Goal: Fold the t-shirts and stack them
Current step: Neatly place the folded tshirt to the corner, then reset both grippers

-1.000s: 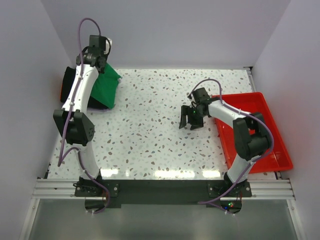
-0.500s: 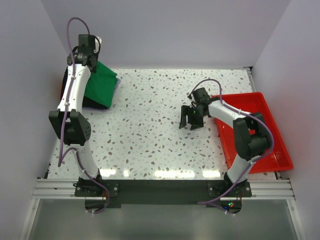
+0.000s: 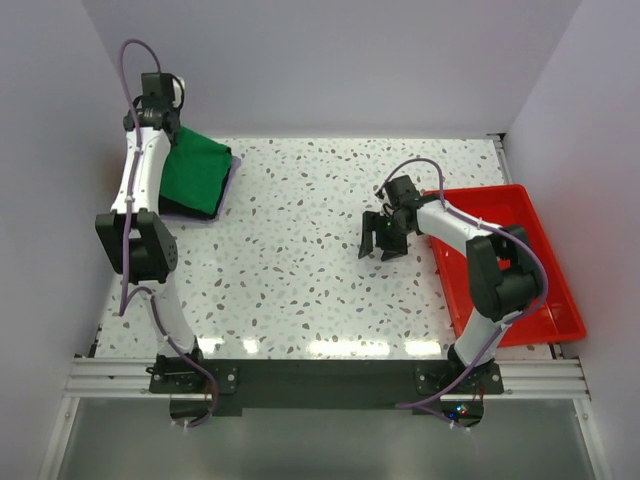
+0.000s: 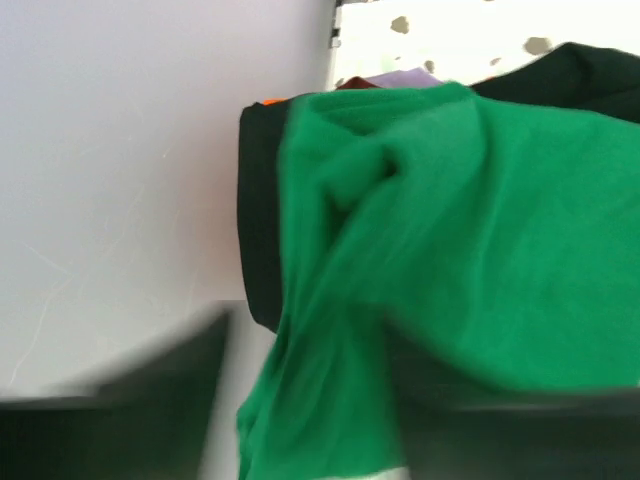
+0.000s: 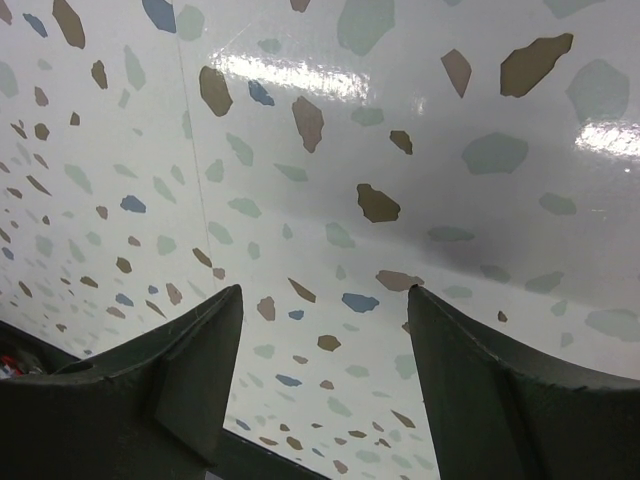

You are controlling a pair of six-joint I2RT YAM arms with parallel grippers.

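A bright green t-shirt (image 3: 195,172) lies rumpled on top of a stack at the table's back left. Under it show a black t-shirt (image 4: 258,230), a purple edge (image 4: 400,77) and a red edge (image 4: 272,100). My left wrist (image 3: 150,100) hovers over the stack's far left end, by the wall. In the left wrist view my left gripper (image 4: 310,400) is blurred. Its jaws are only partly open with green cloth hanging loosely between them. My right gripper (image 3: 380,243) is open right of the table's middle, with only bare table between its fingers (image 5: 190,360).
A red plastic tray (image 3: 545,300) sits along the right edge, beside my right arm. The left wall (image 4: 120,150) stands close against the stack. The table top (image 3: 300,250) is white with coloured speckles.
My left arm has swung left and back toward the wall, laying the green t-shirt down flat over the stack. Its jaws have spread apart. The right arm has not moved.
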